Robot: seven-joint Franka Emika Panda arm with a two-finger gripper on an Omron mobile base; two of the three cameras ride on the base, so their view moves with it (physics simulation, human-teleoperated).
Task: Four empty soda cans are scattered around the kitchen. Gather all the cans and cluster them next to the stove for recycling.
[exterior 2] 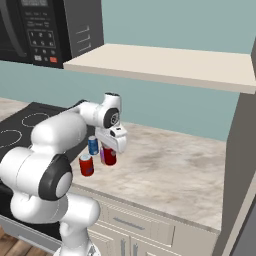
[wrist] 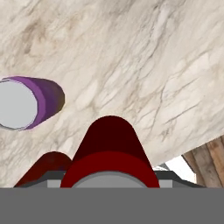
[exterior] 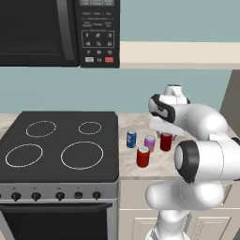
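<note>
The white arm [exterior: 201, 159] rises from its base, bulges out at a big rounded elbow with a dark joint, then folds forward and down over the marble counter to the right of the stove. Its forearm reaches level toward the back wall, and the wrist [exterior 2: 111, 116] turns the hand straight downward. The gripper [exterior 2: 109, 156] hangs low, just above the countertop, its jaws closed around a red soda can [exterior: 166, 141] that stands upright between them. In the hand view, that can's silver top and dark red side sit right between the fingertips.
</note>
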